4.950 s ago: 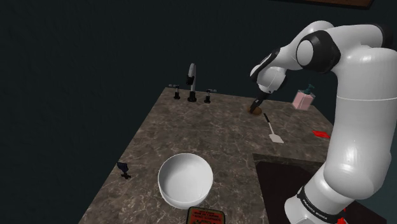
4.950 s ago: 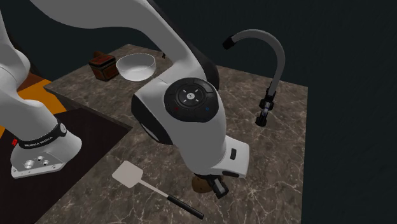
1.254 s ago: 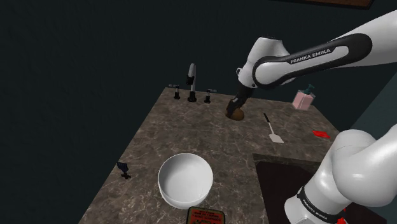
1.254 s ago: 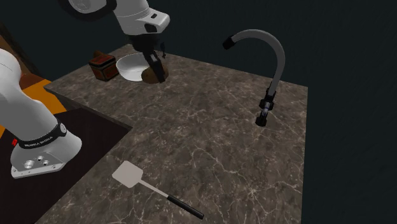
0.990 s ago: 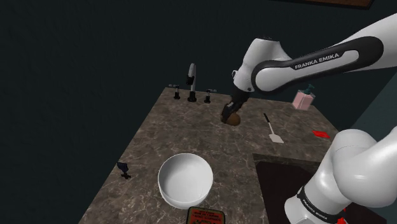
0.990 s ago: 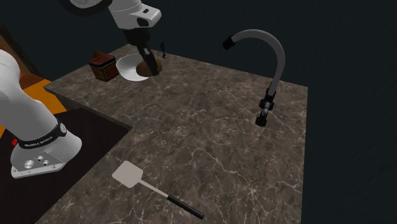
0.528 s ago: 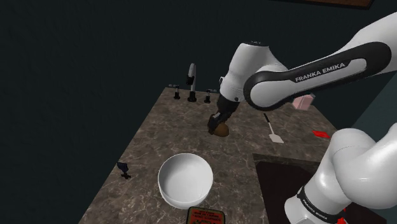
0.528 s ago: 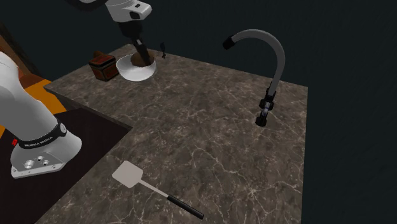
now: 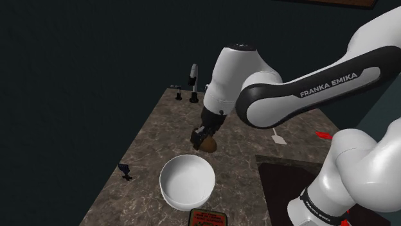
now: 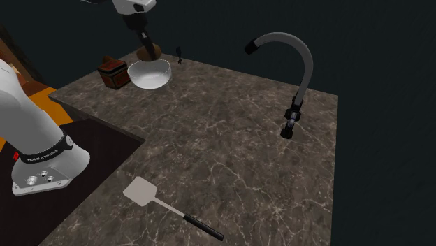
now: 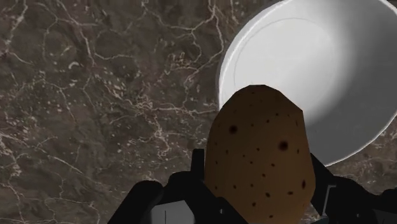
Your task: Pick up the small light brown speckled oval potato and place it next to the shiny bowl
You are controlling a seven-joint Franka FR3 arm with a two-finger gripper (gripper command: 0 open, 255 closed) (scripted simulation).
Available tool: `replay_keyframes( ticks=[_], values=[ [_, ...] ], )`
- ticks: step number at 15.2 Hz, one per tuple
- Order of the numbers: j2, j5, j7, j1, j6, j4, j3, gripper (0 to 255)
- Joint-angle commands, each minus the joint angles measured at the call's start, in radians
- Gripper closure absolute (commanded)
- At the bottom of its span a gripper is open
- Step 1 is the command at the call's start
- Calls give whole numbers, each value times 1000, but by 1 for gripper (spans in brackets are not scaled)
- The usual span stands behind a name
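Observation:
My gripper (image 9: 204, 140) is shut on a brown speckled oval potato (image 9: 207, 145), held in the air above the dark marble counter. The potato (image 11: 257, 154) stands clasped between the black fingers, with the white bowl (image 11: 318, 70) below and just beyond it. In the shoulder view the bowl (image 9: 187, 181) sits near the counter's front edge, a little below and left of the potato. In the second exterior view the gripper (image 10: 145, 47) holds the potato (image 10: 151, 51) just above the far rim of the bowl (image 10: 149, 74).
A curved grey faucet (image 10: 292, 68) stands at the counter's far side. A white spatula with a black handle (image 10: 168, 207) lies near the stand. A small dark red box (image 10: 112, 72) sits beside the bowl. A small dark object (image 9: 124, 171) lies left of the bowl.
The arm has carried the potato from near the spatula across the counter toward the bowl; in the last half second it moved closer and now hangs by the bowl's rim.

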Motion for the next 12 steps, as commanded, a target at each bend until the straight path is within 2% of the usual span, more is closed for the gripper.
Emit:
replay_keyframes(
  ticks=[1, 7, 12],
  values=[
    [39, -3, 59, 13, 5, 35, 42, 255],
    [161, -43, 236, 43, -1, 161, 158, 255],
    [286, -117, 393, 66, -23, 296, 241, 255]
  ],
)
